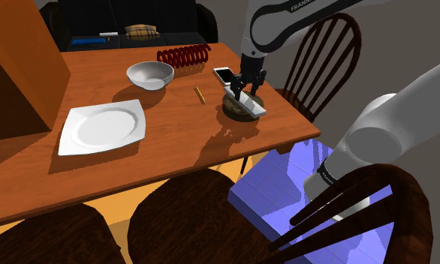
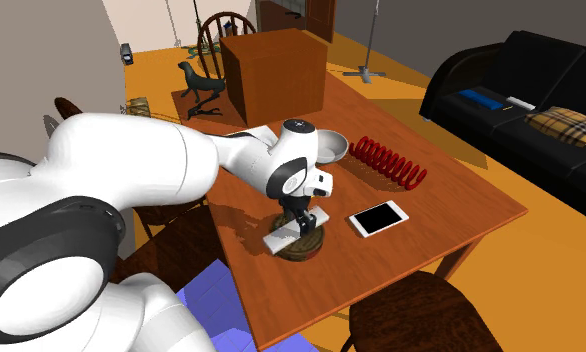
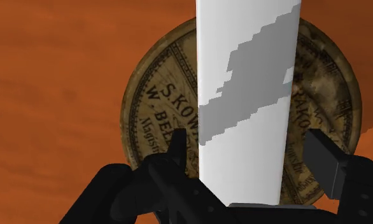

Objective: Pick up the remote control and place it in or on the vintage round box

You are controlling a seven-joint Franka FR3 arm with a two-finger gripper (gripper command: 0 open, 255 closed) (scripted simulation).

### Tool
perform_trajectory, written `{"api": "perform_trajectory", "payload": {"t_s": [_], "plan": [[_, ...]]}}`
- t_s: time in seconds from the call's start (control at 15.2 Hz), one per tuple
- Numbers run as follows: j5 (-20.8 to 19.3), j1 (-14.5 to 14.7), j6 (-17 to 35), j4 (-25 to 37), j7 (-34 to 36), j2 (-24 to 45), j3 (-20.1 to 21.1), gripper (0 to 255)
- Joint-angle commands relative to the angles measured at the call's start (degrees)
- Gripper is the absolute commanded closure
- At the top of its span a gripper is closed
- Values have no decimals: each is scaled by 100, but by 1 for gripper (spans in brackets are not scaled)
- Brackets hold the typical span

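Pincer [image 3: 252, 153]: fingers spread, one on each side of the remote control [image 3: 249, 63], with a slim gap showing at each, so you are gripping nothing. The white-and-grey remote lies flat across the lid of the vintage round box [image 3: 160, 83], its ends overhanging the rim. The box stands on the table [image 1: 173, 127] near its edge, just beside a phone [image 1: 226, 75]. Judged from this, pick and placement are done and release appears made. What remains for you is lifting clear without nudging the remote.
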Motion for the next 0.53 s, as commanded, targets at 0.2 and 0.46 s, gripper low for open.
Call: {"api": "perform_trajectory", "payload": {"t_s": [0.2,0.46], "plan": [[0,0,1,0,0,0,0,0],[-13,-8,-659,362,0,-298,-23,0]]}}
